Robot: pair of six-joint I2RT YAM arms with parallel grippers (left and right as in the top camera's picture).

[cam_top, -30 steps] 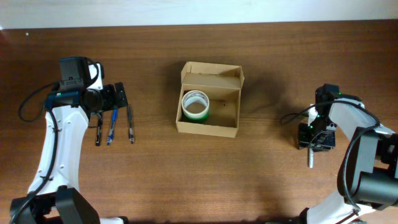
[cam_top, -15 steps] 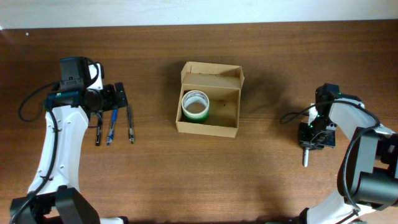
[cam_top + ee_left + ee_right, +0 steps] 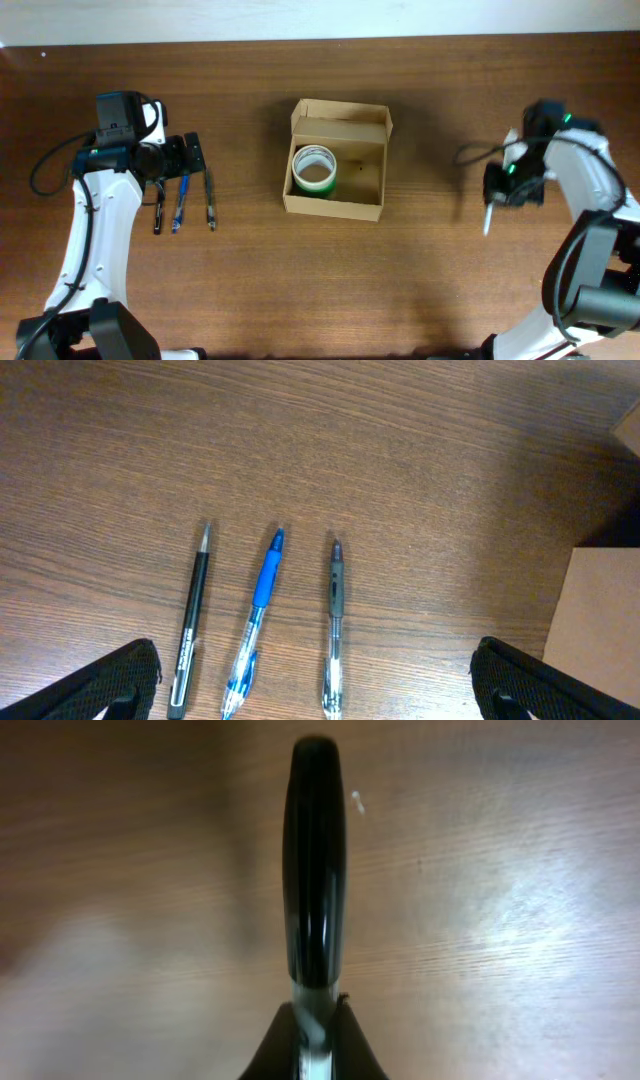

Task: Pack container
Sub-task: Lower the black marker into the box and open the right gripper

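Container (image 3: 335, 160) — lid flap open — is seen at the middle of the tabletop (image 3: 430, 290), with a tape roll (image 3: 314, 168) set in its left part. Well to its right, the right end effector (image 3: 512, 186) is clenched on a black-capped marker (image 3: 313, 870). The left end effector (image 3: 193, 157) is spread wide above 3 pens (image 3: 265, 575) laid side by side.

- Smooth white plastic shells are covering the long links of the left arm (image 3: 95, 230), with black joints sitting between them.
- A black camera block (image 3: 120, 108) is sitting at its wrist, and a thin black cable (image 3: 42, 165) is looping off the side.
- The left pincer (image 3: 193, 157) is showing matte black, with textured fingers (image 3: 110, 685).
- The right arm (image 3: 592, 190) is wearing the same white shells. A small green light (image 3: 512, 170) is glowing on its black wrist, and a second black cable (image 3: 470, 152) is trailing from it.
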